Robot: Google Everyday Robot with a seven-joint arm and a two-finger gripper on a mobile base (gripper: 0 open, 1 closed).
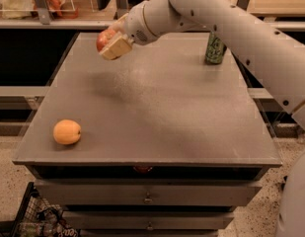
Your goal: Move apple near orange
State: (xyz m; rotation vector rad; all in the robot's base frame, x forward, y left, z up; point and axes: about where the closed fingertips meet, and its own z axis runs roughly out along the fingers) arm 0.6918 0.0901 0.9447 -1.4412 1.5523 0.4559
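Note:
The apple (102, 39), red-orange and shiny, is held in my gripper (110, 44) above the far left part of the grey table (157, 112). The gripper is shut on it, and its tan fingers hide part of the fruit. The orange (67, 132), small and matte yellow-orange, lies on the table near the front left corner, well apart from the gripper and closer to the camera.
A green can (215, 48) stands at the far right of the table, partly behind my arm. Drawers sit below the table front. A wire basket (28, 221) stands on the floor at lower left. Shelves with bags run behind the table.

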